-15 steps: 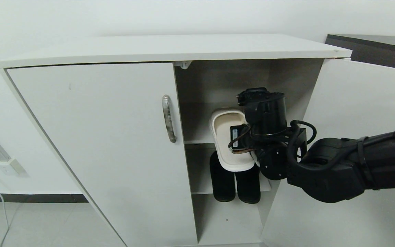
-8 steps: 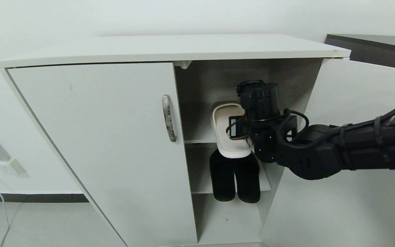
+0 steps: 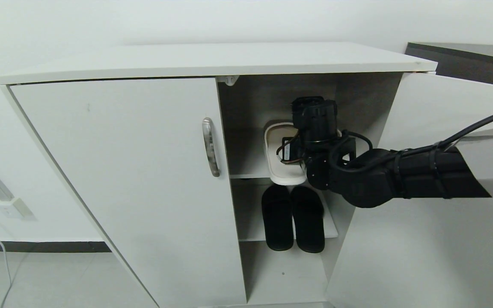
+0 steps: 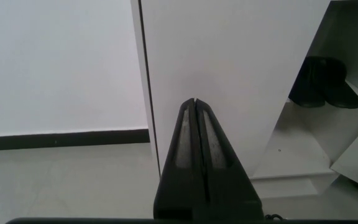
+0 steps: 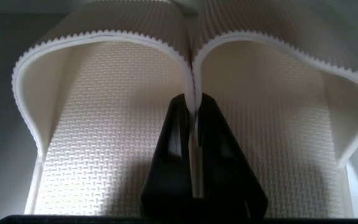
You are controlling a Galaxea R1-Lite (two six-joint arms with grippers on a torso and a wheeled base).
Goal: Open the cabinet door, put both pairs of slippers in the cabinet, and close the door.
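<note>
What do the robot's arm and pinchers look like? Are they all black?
Yes, black. The right arm is thick and rounded, with black cables strapped along it and looped near its wrist. The right gripper and left gripper each have two long, tapering black fingers.

No legible text, nos., labels or signs anywhere: cabinet (image 3: 114, 171), black slippers (image 3: 292, 218), white slippers (image 3: 277, 147) carry none.
</note>
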